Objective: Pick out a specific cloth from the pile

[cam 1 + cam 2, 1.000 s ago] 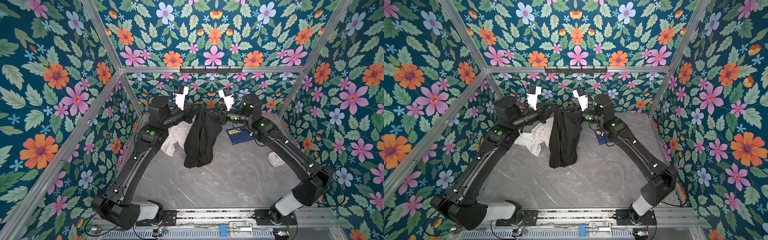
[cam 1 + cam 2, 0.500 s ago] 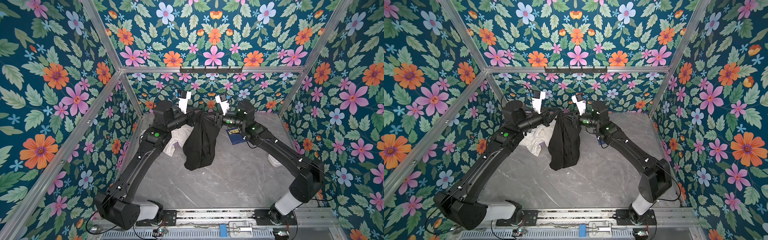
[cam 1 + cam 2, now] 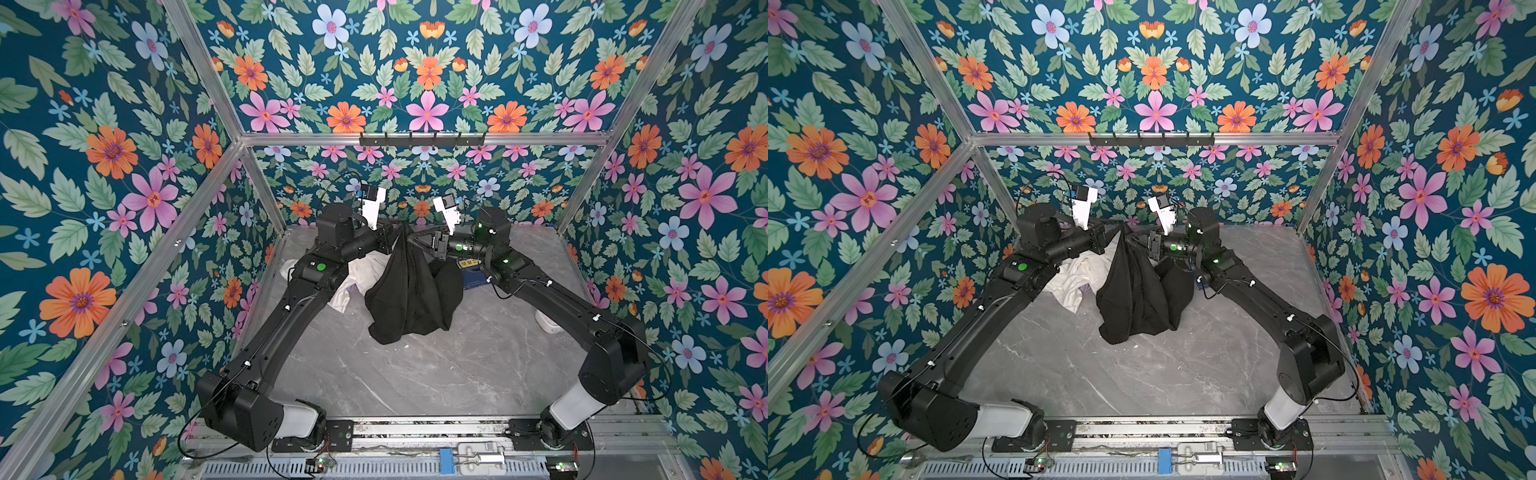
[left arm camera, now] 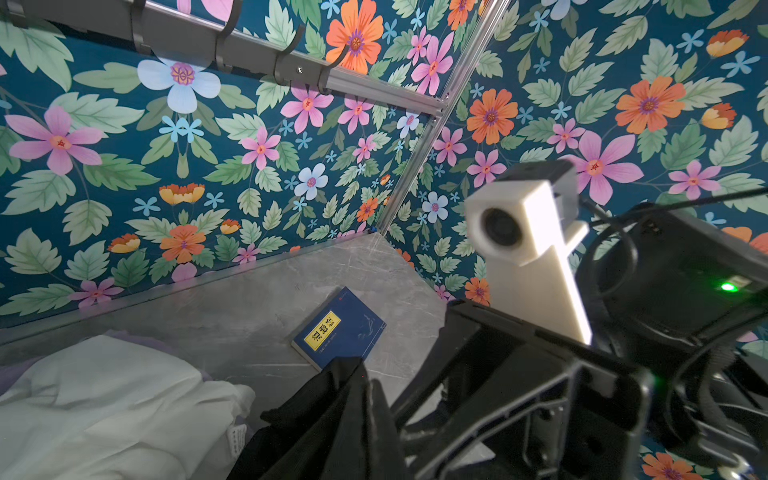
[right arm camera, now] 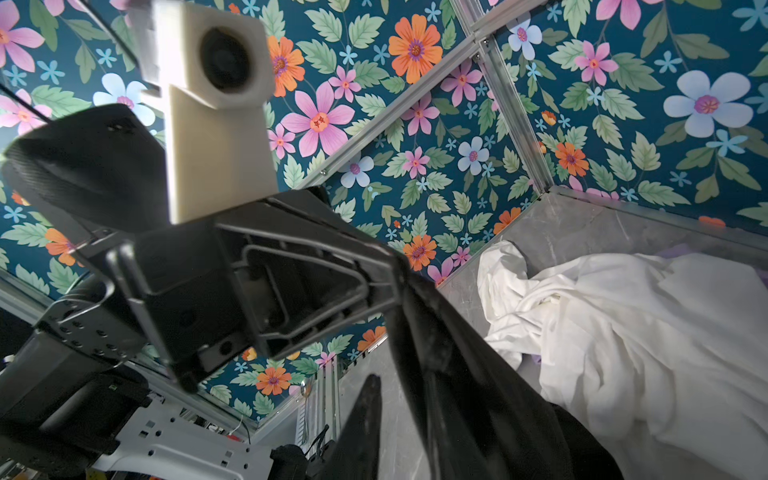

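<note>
The black garment (image 3: pixel 411 291) hangs bunched from the left fingers (image 5: pixel 332 226) clamped on its top, hem reaching the table (image 3: pixel 415 382) beside the pile (image 3: pixel 353 276), apparently raised to separate it, while the right fingers (image 5: pixel 368 415) stand slightly parted alongside.

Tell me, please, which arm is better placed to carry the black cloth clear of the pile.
Left: the left end effector is shut on the top of the black cloth, which hangs from it; the right end effector beside it looks open.
</note>
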{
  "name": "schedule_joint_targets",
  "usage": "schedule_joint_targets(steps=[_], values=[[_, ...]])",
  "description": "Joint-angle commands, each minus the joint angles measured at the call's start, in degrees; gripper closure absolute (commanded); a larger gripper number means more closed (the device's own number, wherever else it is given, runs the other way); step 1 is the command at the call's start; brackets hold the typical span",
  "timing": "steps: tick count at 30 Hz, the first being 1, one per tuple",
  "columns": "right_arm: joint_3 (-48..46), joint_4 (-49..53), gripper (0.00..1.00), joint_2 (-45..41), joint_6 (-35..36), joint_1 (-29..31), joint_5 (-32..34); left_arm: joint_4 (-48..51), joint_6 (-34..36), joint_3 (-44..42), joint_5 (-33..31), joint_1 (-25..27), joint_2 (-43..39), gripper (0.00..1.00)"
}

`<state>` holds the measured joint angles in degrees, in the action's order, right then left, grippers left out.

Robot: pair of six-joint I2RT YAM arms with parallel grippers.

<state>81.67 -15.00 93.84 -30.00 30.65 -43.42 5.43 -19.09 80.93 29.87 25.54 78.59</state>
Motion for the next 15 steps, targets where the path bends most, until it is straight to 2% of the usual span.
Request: schedule_joint_targets(steps=[1,4,8,9,13,15], values=[[0.6,1.9,0.75,-0.2,1.0,0.1,0.8,-2.5,0.2,-0.2,0.1,0.0,0.0,1.00],[-0.6,9.9,0.70,-3.3,4.0,-0.4,4.1,-1.9,0.8,-1.5,-0.1,0.0,0.2,1.00],[-7.3,20.4,0.53,-10.4,8.0,-0.8,14.6,-2.4,1.2,-4.9,0.1,0.0,0.0,1.00],[-9.1,21.9,0.52,-12.0,7.1,-1.8,16.7,-2.4,1.2,-5.4,0.2,0.0,0.0,1.00],[-19.2,23.4,0.54,-15.5,-4.4,-10.9,20.0,-2.8,1.2,-7.7,0.9,0.0,0.3,1.00],[-21.7,23.8,0.53,-14.8,-4.9,-12.4,23.2,-2.8,1.2,-8.4,1.3,0.2,0.8,1.00]])
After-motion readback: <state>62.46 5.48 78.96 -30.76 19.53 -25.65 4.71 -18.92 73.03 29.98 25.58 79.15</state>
